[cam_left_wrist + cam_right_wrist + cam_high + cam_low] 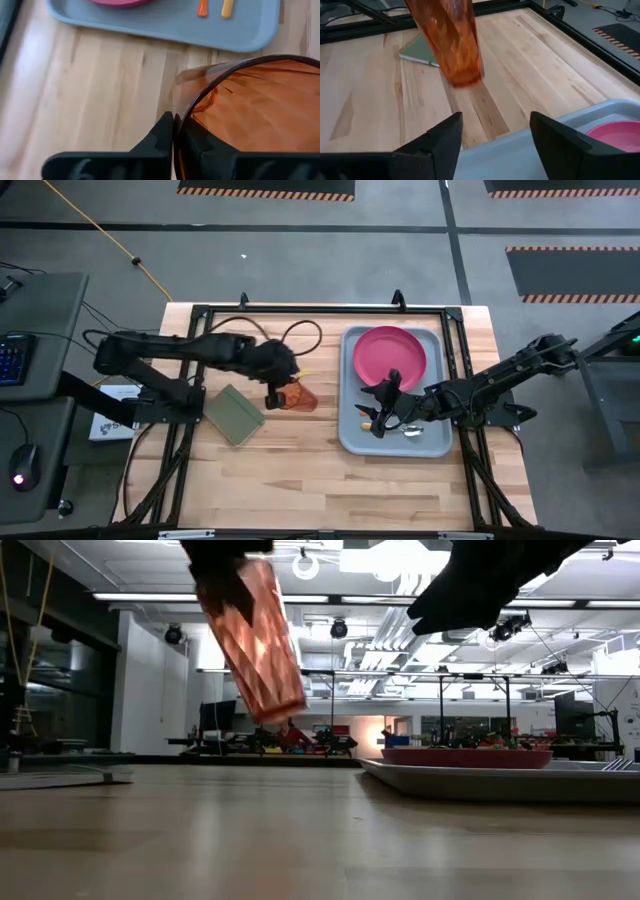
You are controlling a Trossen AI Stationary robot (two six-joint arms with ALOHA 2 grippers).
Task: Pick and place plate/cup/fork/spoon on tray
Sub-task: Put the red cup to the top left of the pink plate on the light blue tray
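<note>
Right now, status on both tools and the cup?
Left tool shut on cup, lifted, tilted. Right tool open over tray. Plate on tray.

The wooden table (290,460) carries the tray (350,435), directly beneath the right gripper (381,412), and a green notebook (233,415), just beside the left gripper (281,392) on its arm side.

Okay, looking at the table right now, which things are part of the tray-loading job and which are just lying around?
Part of the job:
- cup, lifted off the table, tilted, in the left gripper
- plate, on the tray
- fork and spoon, on the tray
- right gripper, open over the tray's edge

Just lying about:
- green notebook, flat on the table beside the left arm
</note>
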